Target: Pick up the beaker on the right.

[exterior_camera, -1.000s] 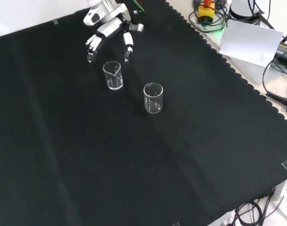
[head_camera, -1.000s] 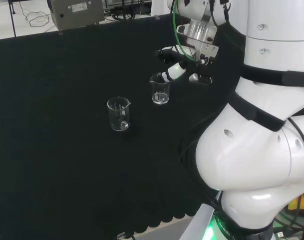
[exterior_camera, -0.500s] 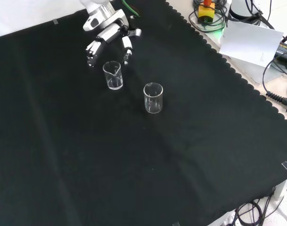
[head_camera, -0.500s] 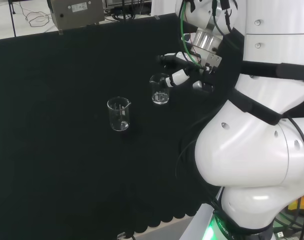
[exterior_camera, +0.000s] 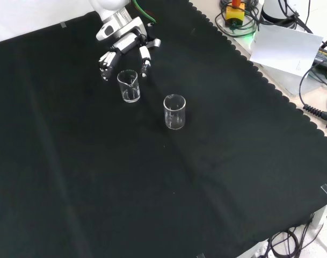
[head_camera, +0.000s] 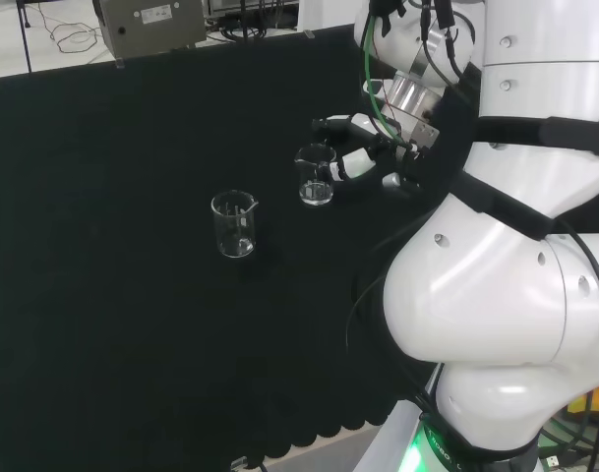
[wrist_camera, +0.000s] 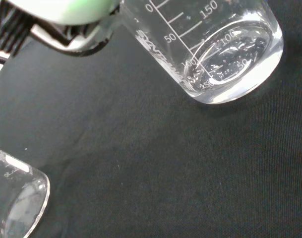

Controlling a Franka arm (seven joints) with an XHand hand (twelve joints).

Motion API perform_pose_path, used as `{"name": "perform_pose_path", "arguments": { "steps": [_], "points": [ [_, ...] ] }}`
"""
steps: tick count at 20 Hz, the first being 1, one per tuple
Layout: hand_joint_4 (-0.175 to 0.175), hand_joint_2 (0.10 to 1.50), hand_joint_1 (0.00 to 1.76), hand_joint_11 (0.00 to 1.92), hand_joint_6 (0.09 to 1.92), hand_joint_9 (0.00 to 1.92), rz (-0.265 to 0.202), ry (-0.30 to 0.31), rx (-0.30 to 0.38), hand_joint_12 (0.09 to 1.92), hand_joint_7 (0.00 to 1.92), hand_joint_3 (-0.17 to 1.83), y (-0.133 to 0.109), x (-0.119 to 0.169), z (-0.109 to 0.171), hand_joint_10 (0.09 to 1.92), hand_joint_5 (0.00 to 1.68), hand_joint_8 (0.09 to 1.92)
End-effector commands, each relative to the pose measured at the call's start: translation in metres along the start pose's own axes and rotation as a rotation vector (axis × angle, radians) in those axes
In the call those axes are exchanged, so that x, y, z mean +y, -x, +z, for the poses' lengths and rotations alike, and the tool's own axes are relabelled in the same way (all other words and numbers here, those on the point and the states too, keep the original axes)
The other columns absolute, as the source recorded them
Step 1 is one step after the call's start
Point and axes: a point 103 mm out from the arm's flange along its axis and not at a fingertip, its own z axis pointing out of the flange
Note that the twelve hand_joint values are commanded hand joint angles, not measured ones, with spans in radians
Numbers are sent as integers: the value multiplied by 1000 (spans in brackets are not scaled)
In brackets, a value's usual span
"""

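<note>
Since the earlier frames my hand (exterior_camera: 124,47) has come lower and nearer the beaker (exterior_camera: 129,86), while both glass pieces keep their places on the table (exterior_camera: 217,177). Front view: my hand reaches in from the top, fingers (exterior_camera: 104,61) spread and only slightly bent, their tips standing to either side of the beaker's rim just above it; I cannot tell whether any tip touches the glass, and nothing is grasped. Head view: the same beaker (head_camera: 316,175) stands upright just left of my hand (head_camera: 363,147), with the white links of my arm (head_camera: 506,285) at the right. A second beaker (exterior_camera: 174,112) stands upright, apart from the first, lower and to the right in the front view; in the head view it (head_camera: 234,224) lies to the left and nearer the camera. Wrist view: the near beaker (wrist_camera: 210,49) appears close and large, its printed scale visible, with the base of the other (wrist_camera: 17,198) at the picture's corner
</note>
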Motion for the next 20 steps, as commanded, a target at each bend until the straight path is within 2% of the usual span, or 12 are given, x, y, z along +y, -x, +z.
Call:
{"name": "perform_pose_path", "arguments": {
  "steps": [1, 5, 11, 17, 19, 20],
  "points": [
    [-34, 477, 826, 0, 87, 374, -46, 22, 85, 1388, 255, 642, 7, 7, 10, 660, 480, 685],
    [-35, 479, 846, 9, 87, 377, -69, -14, 100, 1389, 256, 640, 3, 13, 20, 654, 484, 684],
    [-34, 487, 903, 56, 87, 397, -97, 1, 120, 1370, 265, 647, -1, 17, 25, 641, 484, 683],
    [-30, 483, 974, 58, 109, 467, -83, 32, 147, 1359, 314, 656, 3, 17, 28, 613, 569, 677],
    [-29, 478, 996, 68, 202, 500, -78, 36, 166, 1355, 338, 672, 4, 18, 29, 582, 556, 666],
    [-28, 476, 1006, 79, 327, 528, -74, 37, 181, 1354, 365, 680, 5, 19, 29, 569, 528, 666]
  ]
}}
